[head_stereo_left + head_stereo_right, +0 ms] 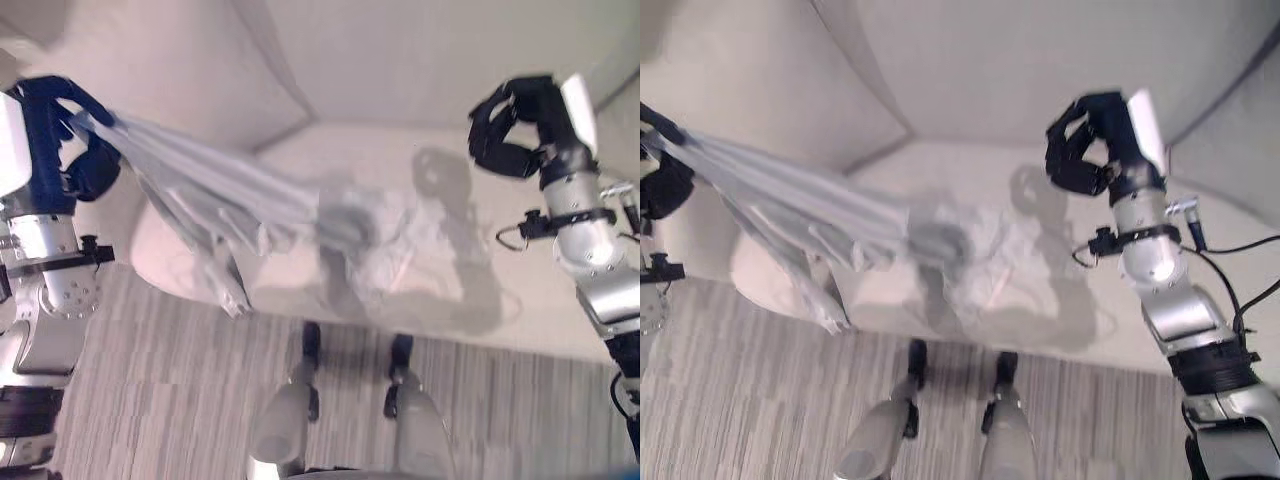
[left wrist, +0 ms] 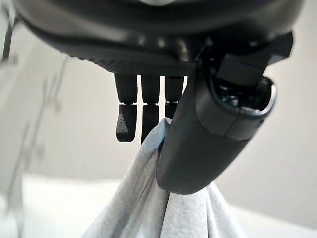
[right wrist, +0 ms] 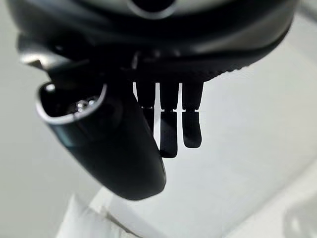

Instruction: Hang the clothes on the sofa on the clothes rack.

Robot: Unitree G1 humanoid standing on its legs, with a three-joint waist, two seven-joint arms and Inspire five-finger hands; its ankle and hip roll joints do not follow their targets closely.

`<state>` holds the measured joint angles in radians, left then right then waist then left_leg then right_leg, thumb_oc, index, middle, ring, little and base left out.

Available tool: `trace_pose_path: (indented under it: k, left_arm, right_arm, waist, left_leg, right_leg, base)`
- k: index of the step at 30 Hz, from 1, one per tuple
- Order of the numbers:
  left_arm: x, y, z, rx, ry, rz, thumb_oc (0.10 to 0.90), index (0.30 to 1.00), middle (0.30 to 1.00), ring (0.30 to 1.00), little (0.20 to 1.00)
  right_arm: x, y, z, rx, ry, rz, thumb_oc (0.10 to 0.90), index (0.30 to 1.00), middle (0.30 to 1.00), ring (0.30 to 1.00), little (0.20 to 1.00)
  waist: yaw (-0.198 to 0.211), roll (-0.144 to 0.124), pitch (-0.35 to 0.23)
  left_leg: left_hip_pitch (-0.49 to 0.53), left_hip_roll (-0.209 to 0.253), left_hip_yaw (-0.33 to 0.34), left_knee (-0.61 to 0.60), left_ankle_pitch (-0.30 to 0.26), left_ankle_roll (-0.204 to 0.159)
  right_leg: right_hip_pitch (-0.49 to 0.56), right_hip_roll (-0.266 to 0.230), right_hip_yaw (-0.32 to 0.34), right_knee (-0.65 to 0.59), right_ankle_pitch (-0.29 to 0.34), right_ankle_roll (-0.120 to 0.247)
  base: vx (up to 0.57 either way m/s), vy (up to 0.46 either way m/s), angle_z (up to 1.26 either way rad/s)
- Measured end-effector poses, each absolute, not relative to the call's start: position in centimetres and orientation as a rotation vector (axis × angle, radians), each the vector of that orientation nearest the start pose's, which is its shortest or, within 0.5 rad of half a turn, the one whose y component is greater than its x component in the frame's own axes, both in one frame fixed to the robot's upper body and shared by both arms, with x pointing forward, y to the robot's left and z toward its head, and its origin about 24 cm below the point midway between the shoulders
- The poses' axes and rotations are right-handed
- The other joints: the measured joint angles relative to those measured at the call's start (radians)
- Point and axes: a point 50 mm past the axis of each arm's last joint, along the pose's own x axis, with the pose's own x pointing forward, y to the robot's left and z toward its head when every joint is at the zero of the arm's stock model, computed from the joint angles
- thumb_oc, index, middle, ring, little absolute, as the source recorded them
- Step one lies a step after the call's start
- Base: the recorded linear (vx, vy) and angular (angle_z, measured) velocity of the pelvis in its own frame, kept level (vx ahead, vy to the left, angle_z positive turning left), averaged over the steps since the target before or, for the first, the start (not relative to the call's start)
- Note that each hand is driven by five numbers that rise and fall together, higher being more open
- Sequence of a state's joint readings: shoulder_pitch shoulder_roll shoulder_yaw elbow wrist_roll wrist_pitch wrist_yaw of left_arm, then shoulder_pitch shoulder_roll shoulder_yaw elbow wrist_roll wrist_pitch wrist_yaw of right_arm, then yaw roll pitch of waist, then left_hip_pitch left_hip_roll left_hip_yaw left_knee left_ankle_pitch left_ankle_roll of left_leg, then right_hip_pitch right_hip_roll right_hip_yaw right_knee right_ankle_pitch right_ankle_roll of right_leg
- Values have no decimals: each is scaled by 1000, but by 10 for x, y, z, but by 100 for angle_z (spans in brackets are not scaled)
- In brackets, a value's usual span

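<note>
Cloth filled my left hand (image 1: 75, 140), which was raised at the far left, level with the arm of the sofa (image 1: 420, 60); in my left wrist view my thumb and curled fingers (image 2: 148, 116) pinched a gathered fold of the pale blue-grey shirt (image 1: 230, 195). From that grip the shirt ran taut, down and to the right, in long stretched pleats, with a loose flap hanging over the front edge of the seat near the striped carpet (image 1: 150, 400). Its lower end was bunched in a crumpled heap on the middle of the seat cushion, still resting there. Further right, the cushion lay bare and pale under a shadow. My right hand (image 1: 525, 125) hung in the air above the right part of the seat, well apart from the shirt, its fingers curled inward toward the thumb and holding nothing; my right wrist view showed the same bent fingers (image 3: 171, 124) over plain sofa fabric.
</note>
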<state>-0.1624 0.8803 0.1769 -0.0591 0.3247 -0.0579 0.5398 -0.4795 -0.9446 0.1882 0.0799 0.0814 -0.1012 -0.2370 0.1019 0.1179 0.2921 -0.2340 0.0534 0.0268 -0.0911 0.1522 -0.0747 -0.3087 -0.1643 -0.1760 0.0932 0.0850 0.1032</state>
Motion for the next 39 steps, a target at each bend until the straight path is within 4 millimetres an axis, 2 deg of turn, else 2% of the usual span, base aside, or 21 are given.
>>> trace_pose_path:
  k: [4,6,11,14,16,18,19,22,24,27,29,33,37,39]
  left_arm:
    - [259,304,235,1171,-656,577,400,300,300,300,300]
    - [267,296,232,1183,-651,511,400,300,300,300,300]
    - [275,280,217,1226,-618,372,400,300,300,300,300]
    - [281,273,212,1241,-610,324,400,300,300,300,300]
    - [287,260,206,1243,-622,256,400,300,300,300,300]
    - [291,253,206,1221,-636,248,400,300,300,300,300]
    - [296,241,205,1184,-652,227,400,300,300,300,300]
    - [299,229,206,1135,-685,217,400,300,300,300,300]
    - [300,228,211,1133,-697,224,400,300,300,300,300]
    - [302,227,217,1134,-718,232,400,300,300,300,300]
    - [304,225,222,1132,-732,234,400,300,300,300,300]
    - [304,219,228,1124,-766,226,400,300,300,300,300]
    - [302,208,241,1105,-842,225,400,300,300,300,300]
    - [302,208,241,1103,-845,230,400,300,300,300,300]
  right_arm:
    - [313,-257,220,-844,-477,-104,800,900,900,900,900]
    - [320,-256,207,-871,-402,-63,800,900,900,900,900]
    - [330,-221,177,-1017,-339,141,800,900,900,900,900]
    - [335,-198,156,-994,-318,204,800,900,900,900,900]
    - [333,-167,135,-1061,-332,301,800,900,900,900,900]
    - [335,-156,118,-1080,-300,332,800,900,900,900,900]
    - [338,-150,98,-1083,-239,341,800,900,900,900,900]
    - [337,-144,70,-1092,-133,387,800,900,900,900,900]
    - [335,-140,63,-1092,-111,407,800,900,900,900,900]
    - [339,-144,67,-1092,-109,381,800,900,900,900,900]
    - [342,-147,70,-1087,-114,351,800,900,900,900,900]
    - [350,-155,74,-1077,-94,282,800,900,900,900,900]
    - [351,-194,80,-1001,-63,63,800,900,900,900,900]
    - [352,-201,83,-981,-59,23,800,900,900,900,900]
  waist:
    - [-4,24,-37]
    - [-11,39,-48]
    - [-23,45,-53]
    - [-22,54,-50]
    - [-16,108,-25]
    - [-8,137,-14]
    - [-3,163,-1]
    - [4,192,16]
    - [9,197,21]
    - [8,197,22]
    - [29,198,23]
    - [35,202,26]
    - [37,181,42]
    - [39,180,43]
  left_leg:
    - [17,-1,-8,1,7,3]
    - [24,-2,-18,1,16,5]
    - [35,-3,-15,2,16,5]
    - [33,-6,-13,2,16,5]
    - [10,-23,-14,2,19,8]
    - [-6,-36,-12,4,23,14]
    - [-7,-46,-14,2,25,17]
    - [-6,-58,-17,2,26,17]
    - [-3,-64,-20,2,26,17]
    - [0,-72,-35,2,26,18]
    - [-1,-73,-43,2,27,19]
    - [-3,-75,-67,2,27,18]
    - [-12,-88,-122,2,29,16]
    - [-20,-97,-130,2,30,16]
  right_leg:
    - [30,-1,-14,-9,-1,-2]
    - [53,-1,-32,-28,1,0]
    - [80,2,-33,-62,7,8]
    - [79,-2,-32,-65,7,10]
    - [56,-20,-30,-60,11,22]
    - [35,-33,-26,-51,13,26]
    - [33,-44,-27,-47,14,29]
    - [42,-53,-31,-59,22,39]
    - [49,-60,-35,-61,22,41]
    - [71,-64,-54,-80,26,50]
    - [77,-69,-59,-91,27,55]
    - [98,-68,-88,-107,29,55]
    - [139,-76,-156,-136,30,54]
    - [138,-79,-164,-139,31,55]
  base:
    - [26,-34,11]
    - [18,-24,17]
    - [-25,18,0]
    - [-93,52,0]
    - [-118,98,7]
    - [-102,122,6]
    - [-52,92,5]
    - [-35,69,7]
    - [-27,59,9]
    - [-24,43,16]
    - [-34,70,10]
    - [-8,34,20]
    - [4,49,40]
    - [-13,10,17]
